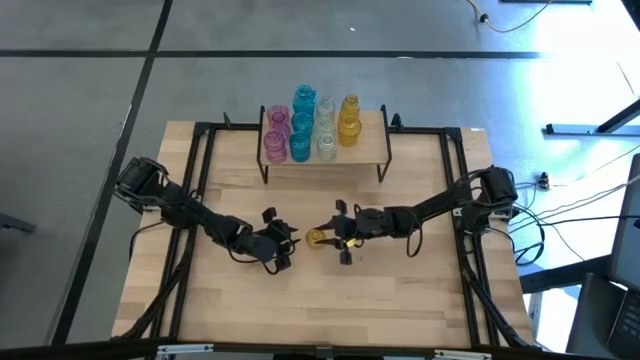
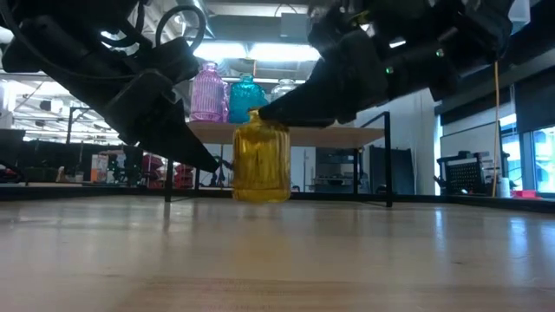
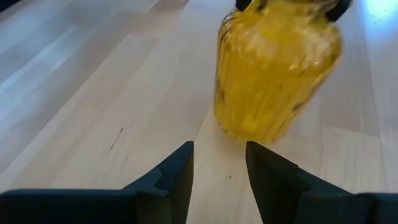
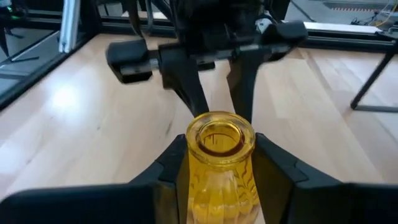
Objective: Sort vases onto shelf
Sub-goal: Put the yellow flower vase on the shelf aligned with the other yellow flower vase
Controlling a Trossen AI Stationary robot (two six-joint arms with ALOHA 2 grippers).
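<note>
We see the right gripper (image 4: 217,163) clamping the amber vase's (image 1: 316,238) neck mid-table; the left gripper (image 3: 219,177), at its nine o'clock, stands parted, holding nothing.

Cables (image 1: 570,215) trail over the grey floor (image 1: 80,110) beside the wooden table (image 1: 330,300).

Mid-surface (image 1: 400,290), the amber vase (image 1: 317,238) stands between the left end effector (image 1: 283,243) and right end effector (image 1: 340,240), blocking passage between them. Behind, the shelf (image 1: 372,147) carries vases (image 1: 300,125) packed close; its right end lies bare. The surface nearer the front is open.
</note>
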